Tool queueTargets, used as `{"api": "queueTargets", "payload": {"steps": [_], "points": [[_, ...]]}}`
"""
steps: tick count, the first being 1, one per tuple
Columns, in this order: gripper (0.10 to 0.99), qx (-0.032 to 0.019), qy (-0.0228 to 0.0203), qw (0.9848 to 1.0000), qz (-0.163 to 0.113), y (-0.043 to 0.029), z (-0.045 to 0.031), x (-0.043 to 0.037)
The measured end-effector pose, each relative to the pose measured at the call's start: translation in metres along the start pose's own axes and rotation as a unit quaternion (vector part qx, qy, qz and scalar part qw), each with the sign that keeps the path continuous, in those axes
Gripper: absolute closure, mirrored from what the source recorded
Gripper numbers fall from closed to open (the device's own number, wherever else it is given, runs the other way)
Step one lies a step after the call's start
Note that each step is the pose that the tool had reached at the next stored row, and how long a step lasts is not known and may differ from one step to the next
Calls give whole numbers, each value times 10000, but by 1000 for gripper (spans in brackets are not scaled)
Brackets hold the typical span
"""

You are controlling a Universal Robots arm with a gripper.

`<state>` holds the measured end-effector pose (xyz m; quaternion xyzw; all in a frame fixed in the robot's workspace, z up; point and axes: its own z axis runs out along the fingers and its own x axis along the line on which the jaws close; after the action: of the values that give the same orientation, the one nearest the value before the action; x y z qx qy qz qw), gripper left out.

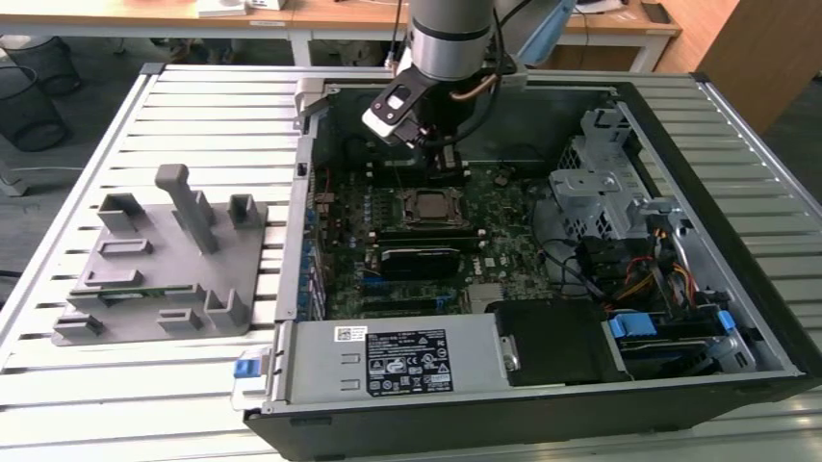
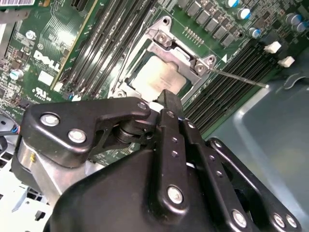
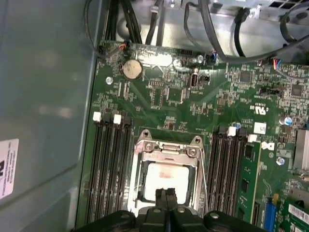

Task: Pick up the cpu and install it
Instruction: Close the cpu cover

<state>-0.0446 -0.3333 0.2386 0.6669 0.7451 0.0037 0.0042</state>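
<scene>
Beneath the closed, empty hand (image 3: 166,194) the cpu (image 3: 166,175) lies in the socket frame (image 3: 167,149); I'd keep any press centred and gentle.

Open from above over cpu (image 3: 166,176) in socket frame (image 3: 166,147); low memory slots (image 3: 108,164) flanking both sides. Drive cage (image 1: 603,183) and cables (image 1: 642,279) crowding exterior view's right; power supply (image 1: 398,361) blocking near side; fixture block (image 1: 167,260) outside case (image 1: 514,423), exterior view's left.
</scene>
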Motion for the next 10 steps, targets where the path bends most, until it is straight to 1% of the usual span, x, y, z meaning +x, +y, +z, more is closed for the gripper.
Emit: {"api": "queueTargets", "payload": {"steps": [10], "points": [[980,-44,-5,10000,0,-73,11,8]]}}
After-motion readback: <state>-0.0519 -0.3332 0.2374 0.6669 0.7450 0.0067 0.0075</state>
